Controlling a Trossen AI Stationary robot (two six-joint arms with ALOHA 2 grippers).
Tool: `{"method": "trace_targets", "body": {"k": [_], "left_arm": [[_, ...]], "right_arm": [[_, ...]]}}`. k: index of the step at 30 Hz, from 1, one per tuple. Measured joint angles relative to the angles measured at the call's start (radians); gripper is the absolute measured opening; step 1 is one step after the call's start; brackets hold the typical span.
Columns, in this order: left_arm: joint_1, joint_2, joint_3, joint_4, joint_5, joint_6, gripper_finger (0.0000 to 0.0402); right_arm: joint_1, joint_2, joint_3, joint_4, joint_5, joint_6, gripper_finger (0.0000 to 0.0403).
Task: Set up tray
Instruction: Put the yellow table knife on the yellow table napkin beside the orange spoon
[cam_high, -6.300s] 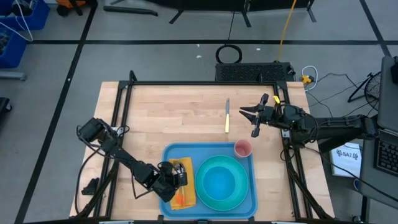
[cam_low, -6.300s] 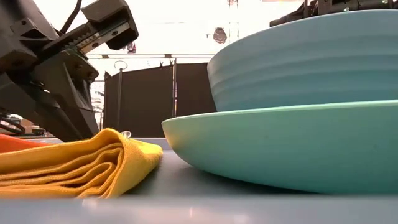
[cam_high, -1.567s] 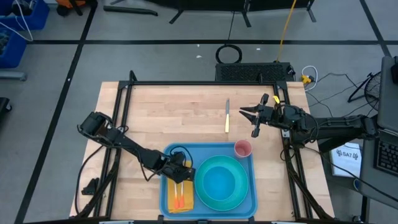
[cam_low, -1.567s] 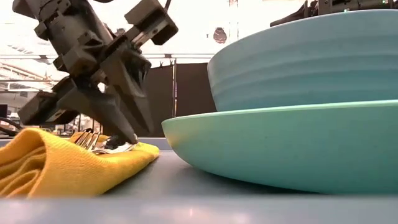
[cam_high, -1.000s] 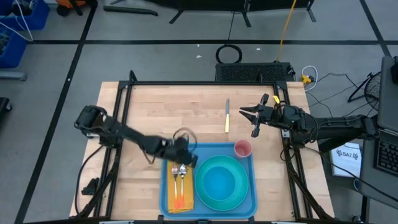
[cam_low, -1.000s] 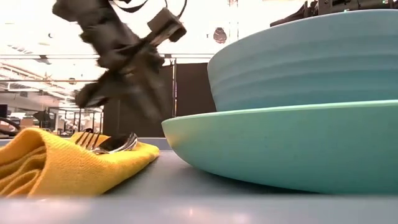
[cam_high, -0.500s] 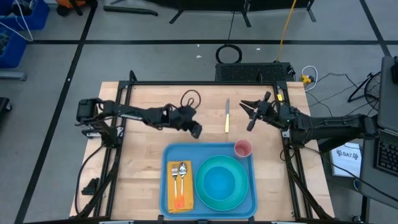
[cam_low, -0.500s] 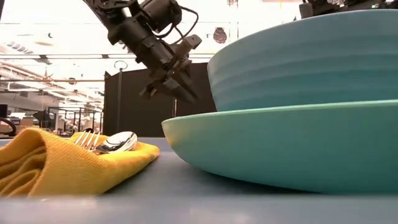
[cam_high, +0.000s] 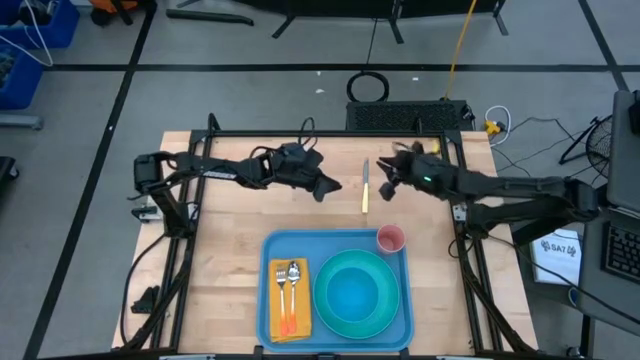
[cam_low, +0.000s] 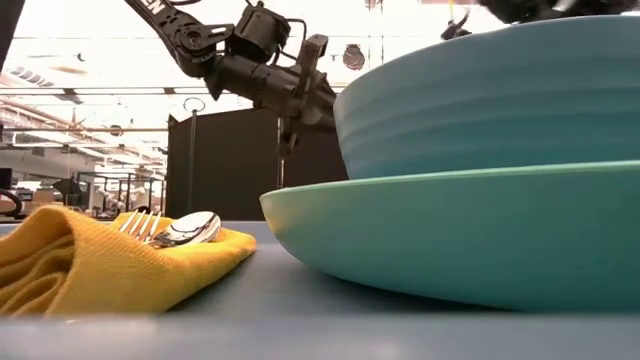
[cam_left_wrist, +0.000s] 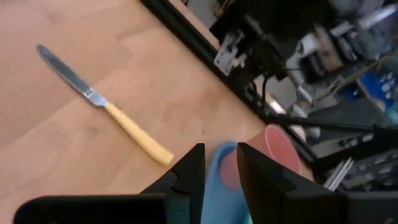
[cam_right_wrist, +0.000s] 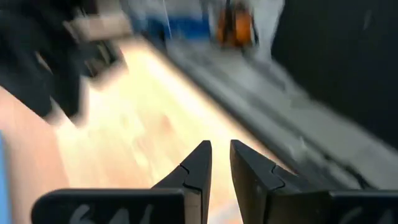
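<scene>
The light-blue tray lies at the table's near edge. In it are a teal bowl on a teal plate, a pink cup in its far right corner, and a folded yellow napkin with a fork and spoon lying on it. A knife with a yellow handle lies flat on the wood beyond the tray. My left gripper hovers just left of the knife, empty, fingers a narrow gap apart. My right gripper hovers just right of the knife, empty, with a narrow gap.
A black frame rail runs along the table's far edge and down both sides. Bare wood lies between the tray and the far rail. Cables and a black box sit beyond the far edge.
My left gripper has risen off the napkin and swung toward the table's far edge and right, ending beside the knife. The fork and spoon stay on the napkin. My right gripper has moved toward the table's left, toward the knife, and turned.
</scene>
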Motion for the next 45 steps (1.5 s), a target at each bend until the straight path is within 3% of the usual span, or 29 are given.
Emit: {"method": "trace_targets", "body": {"k": [4,7,12,14,17,22,29,34,41,45], "left_arm": [[0.007,-0.026,-0.002,-0.027,0.001,0.13,0.0097],[0.014,-0.07,-0.001,-0.151,-0.07,0.238,0.0097],[-0.003,-0.15,-0.004,-0.559,-0.525,0.317,0.0097],[-0.018,-0.168,0.0,-0.649,-0.701,0.301,0.0097],[-0.049,-0.189,-0.005,-0.753,-0.83,0.271,0.0097],[-0.085,-0.185,-0.016,-0.759,-0.916,0.291,0.0097],[-0.089,-0.211,-0.09,-0.75,-1.018,0.266,0.0097],[-0.085,-0.274,-0.141,-0.729,-1.025,0.257,0.0097],[-0.105,-0.423,-0.204,-0.695,-1.023,0.259,0.0097],[-0.101,-0.503,-0.251,-0.685,-1.028,0.253,0.0097]], "right_arm": [[-0.029,0.174,0.196,-0.276,-0.026,0.034,0.005],[-0.042,0.285,0.329,-0.439,-0.073,0.053,0.005],[-0.047,0.413,0.46,-0.616,-0.038,0.09,0.005],[-0.055,0.452,0.486,-0.685,-0.023,0.127,0.005],[-0.068,0.515,0.489,-0.745,-0.049,0.177,0.005],[-0.095,0.594,0.489,-0.789,-0.205,0.266,0.005],[-0.085,0.624,0.489,-0.727,-0.302,0.354,0.0054],[-0.074,0.623,0.489,-0.63,-0.31,0.361,0.0093],[-0.111,0.681,0.488,-0.666,-0.307,0.402,0.0174],[-0.131,0.729,0.488,-0.689,-0.321,0.455,0.0186]]}}
